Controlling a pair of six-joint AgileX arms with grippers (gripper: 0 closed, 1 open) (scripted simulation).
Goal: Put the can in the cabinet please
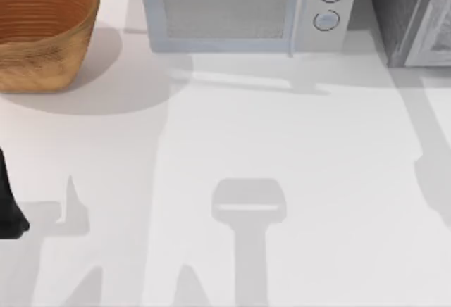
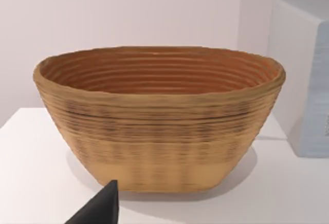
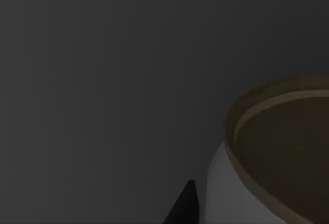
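The can (image 3: 231,193) has a white wall and a gold rim around a dark top. It sits very close in the right wrist view, against a dark grey, dim background. A black piece of my right gripper (image 3: 182,208) shows right beside the can's wall, and I cannot tell whether it touches. The cabinet (image 1: 398,11), a dark speckled box with a lighter framed door, stands at the table's far right corner, partly cut off. My left gripper (image 1: 10,212) is parked at the left edge, open; one black fingertip (image 2: 103,208) points toward the basket.
A woven wicker basket (image 1: 42,32) stands at the far left, with an empty bowl (image 2: 159,70). A pale blue-grey microwave (image 1: 246,8) with two round knobs sits at the back centre, just left of the cabinet. Arm shadows lie across the white table (image 1: 282,145).
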